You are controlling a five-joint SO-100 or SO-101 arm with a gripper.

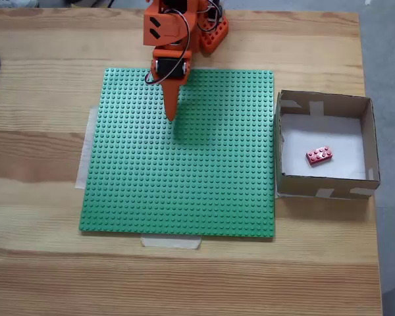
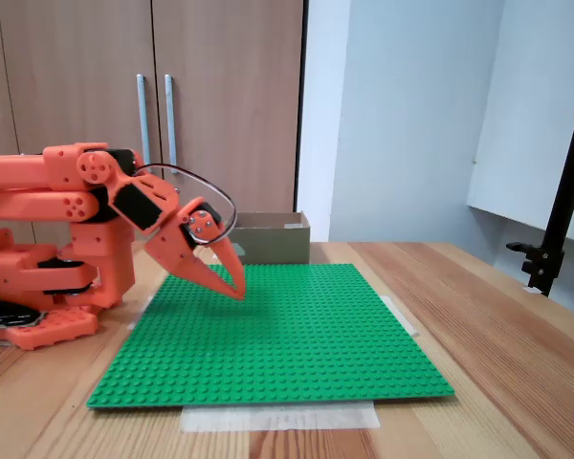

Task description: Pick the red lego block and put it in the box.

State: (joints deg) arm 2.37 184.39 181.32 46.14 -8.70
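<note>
The red lego block (image 1: 319,155) is a small, glossy brick with two rows of round studs on top, much smaller than the container around it. In a fixed view from above it lies flat on the white floor of the box (image 1: 368,141), turned slightly askew to the walls and sitting near the middle, touching none of them. The box is a square, open-topped brown cardboard tray with low walls and pale tape patches along its rim, standing on the wooden desk (image 1: 46,131) just to the right of the green studded baseplate (image 1: 204,191).

The orange arm is folded back over the far edge of the baseplate. Its gripper (image 1: 172,113) points down toward the studs, well apart from the box, and its two fingers lie together in a narrow point with nothing between them. In a fixed view from the side, the gripper (image 2: 237,290) hangs just above the baseplate (image 2: 297,354), and the box (image 2: 277,239) stands behind it.
</note>
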